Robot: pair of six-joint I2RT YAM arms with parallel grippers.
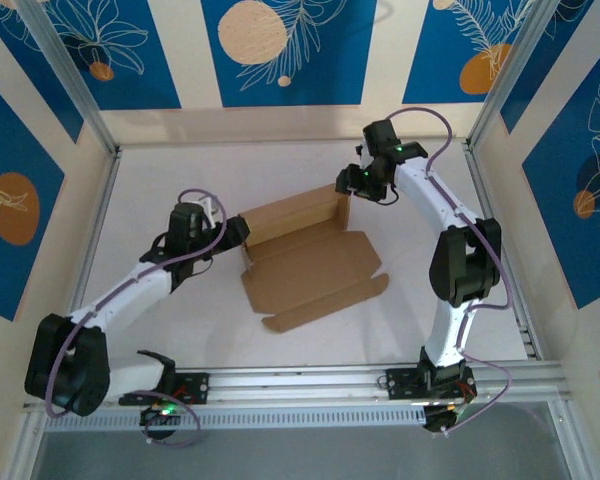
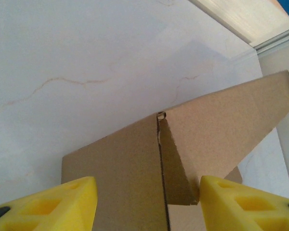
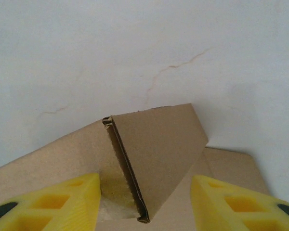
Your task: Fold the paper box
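Note:
The paper box [image 1: 310, 275] lies in the middle of the white table as a brown cardboard sheet, its back wall folded upright and its front panel with rounded flaps flat. My left gripper [image 1: 238, 232] is at the wall's left end. In the left wrist view that gripper [image 2: 148, 186] stands open astride the box corner [image 2: 159, 144], and its right finger [image 2: 241, 202] is at the near corner of the back wall. My right gripper [image 1: 348, 186] is at the wall's right end. There it [image 3: 145, 180] is open, with the folded side flap [image 3: 159, 154] between its yellow fingers, untouched.
A metal rail [image 1: 380, 378] with both arm bases runs along the near edge. Metal frame posts and blue patterned walls close in the table [image 1: 180, 170] on the left, back and right. Bare white tabletop surrounds the box.

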